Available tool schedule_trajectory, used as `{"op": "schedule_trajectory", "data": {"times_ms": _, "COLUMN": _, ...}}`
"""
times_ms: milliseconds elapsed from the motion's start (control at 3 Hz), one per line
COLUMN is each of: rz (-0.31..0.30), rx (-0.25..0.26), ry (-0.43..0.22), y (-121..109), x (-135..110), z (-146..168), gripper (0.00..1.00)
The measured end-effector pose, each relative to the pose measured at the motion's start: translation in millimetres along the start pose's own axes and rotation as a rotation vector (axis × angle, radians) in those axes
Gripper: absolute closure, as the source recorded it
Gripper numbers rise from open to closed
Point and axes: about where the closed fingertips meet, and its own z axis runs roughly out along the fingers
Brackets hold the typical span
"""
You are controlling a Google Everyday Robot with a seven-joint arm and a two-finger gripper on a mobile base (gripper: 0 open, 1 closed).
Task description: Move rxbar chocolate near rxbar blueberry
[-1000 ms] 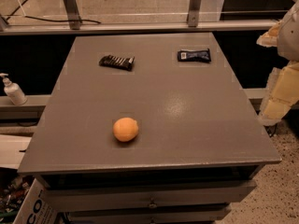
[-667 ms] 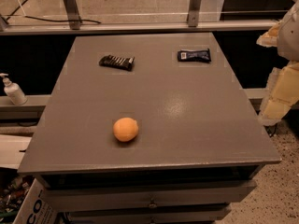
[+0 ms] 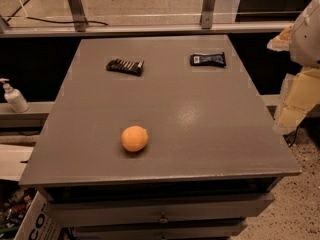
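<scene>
Here, the gripper (image 3: 294,103), state unclear, hangs beside the grey table (image 3: 200,134) over speckled floor (image 3: 307,204).

A single view is set high in front of the counter (image 3: 210,134). It looks steeply down and forward across the whole top to the metal rail (image 3: 150,30) behind, from middling range (near enough that the drawer fronts (image 3: 160,211) under the front edge show at the bottom). The robot's pale arm (image 3: 302,39) cuts in at the right edge of this view, the tool's fingers fall inside the frame, and as the only camera it shares its scene with no other.
</scene>
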Motion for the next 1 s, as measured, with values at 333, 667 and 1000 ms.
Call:
{"op": "schedule_trajectory", "data": {"times_ms": 333, "rz": -0.035, "rx": -0.028, "ry": -0.003, "y": -9, "x": -6, "z": 15, "gripper": 0.0}}
{"op": "schedule_trajectory", "data": {"times_ms": 667, "rz": -0.092, "rx": -0.07, "ry": 0.005, "y": -22, "x": -21, "z": 44, "gripper": 0.0}}
{"op": "schedule_trajectory", "data": {"times_ms": 1000, "rz": -0.134, "rx": -0.103, "ry": 0.017, "y": -37, "x": -31, "z": 71, "gripper": 0.0}}
